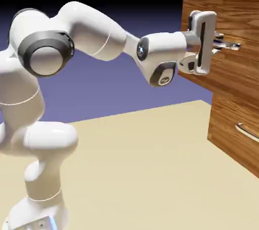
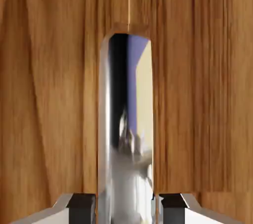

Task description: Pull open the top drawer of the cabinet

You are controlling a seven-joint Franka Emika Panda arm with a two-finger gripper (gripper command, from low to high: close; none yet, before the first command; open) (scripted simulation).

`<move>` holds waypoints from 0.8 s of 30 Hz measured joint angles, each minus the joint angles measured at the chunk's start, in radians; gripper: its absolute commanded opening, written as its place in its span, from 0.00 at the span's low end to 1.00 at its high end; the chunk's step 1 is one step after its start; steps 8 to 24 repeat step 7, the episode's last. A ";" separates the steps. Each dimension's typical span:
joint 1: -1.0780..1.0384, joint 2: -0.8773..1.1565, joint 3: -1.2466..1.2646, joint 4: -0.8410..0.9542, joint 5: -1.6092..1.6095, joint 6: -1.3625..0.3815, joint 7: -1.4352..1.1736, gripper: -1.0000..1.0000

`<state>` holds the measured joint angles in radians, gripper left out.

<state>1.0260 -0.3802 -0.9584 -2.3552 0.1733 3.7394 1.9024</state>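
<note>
The cabinet (image 1: pixel 238 102) stands at the exterior view's right, reddish-brown wood grain. Its top drawer (image 1: pixel 238 8) carries a small silver bar handle (image 1: pixel 231 46). My gripper (image 1: pixel 220 41) reaches level to that handle and is shut on it. In the hand view the shiny handle (image 2: pixel 126 134) runs up the middle, large, between my two grey fingertips (image 2: pixel 81 208) at the bottom edge, with the drawer's wood (image 2: pixel 49 94) filling the rest. From the exterior view the drawer front stands out from the cabinet face.
A lower panel has its own silver handle (image 1: pixel 247 132) below and right of my hand. The beige table (image 1: pixel 141 173) spreads out under the arm, and the arm's white base (image 1: pixel 35 173) rises at the lower left.
</note>
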 measured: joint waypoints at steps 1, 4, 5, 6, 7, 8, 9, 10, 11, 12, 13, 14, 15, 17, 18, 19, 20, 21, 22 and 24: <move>-0.031 -0.019 0.036 -0.021 0.016 0.002 -0.020 0.00; -0.117 -0.076 0.137 -0.083 0.063 0.007 -0.073 1.00; -0.116 -0.076 0.137 -0.083 0.063 0.006 -0.074 1.00; -0.116 -0.076 0.137 -0.083 0.063 0.006 -0.074 1.00; -0.148 -0.102 0.173 -0.109 0.082 0.005 -0.091 1.00; -0.148 -0.102 0.173 -0.109 0.082 0.005 -0.091 1.00; -0.148 -0.102 0.173 -0.109 0.082 0.005 -0.091 1.00; -0.148 -0.102 0.173 -0.109 0.082 0.005 -0.091 1.00; -0.148 -0.102 0.173 -0.109 0.082 0.005 -0.091 1.00; -0.148 -0.102 0.173 -0.109 0.082 0.005 -0.091 1.00; -0.148 -0.102 0.173 -0.109 0.082 0.005 -0.091 1.00; -0.148 -0.102 0.173 -0.109 0.082 0.005 -0.091 1.00; -0.148 -0.102 0.173 -0.109 0.082 0.005 -0.091 1.00; -0.148 -0.102 0.173 -0.109 0.082 0.005 -0.091 1.00; -0.148 -0.102 0.173 -0.109 0.082 0.005 -0.091 1.00; -0.148 -0.102 0.173 -0.109 0.082 0.005 -0.091 1.00; -0.148 -0.102 0.173 -0.109 0.082 0.005 -0.091 1.00; -0.148 -0.102 0.173 -0.109 0.082 0.005 -0.091 1.00; -0.148 -0.102 0.173 -0.109 0.082 0.005 -0.091 1.00; -0.148 -0.102 0.173 -0.109 0.082 0.005 -0.091 1.00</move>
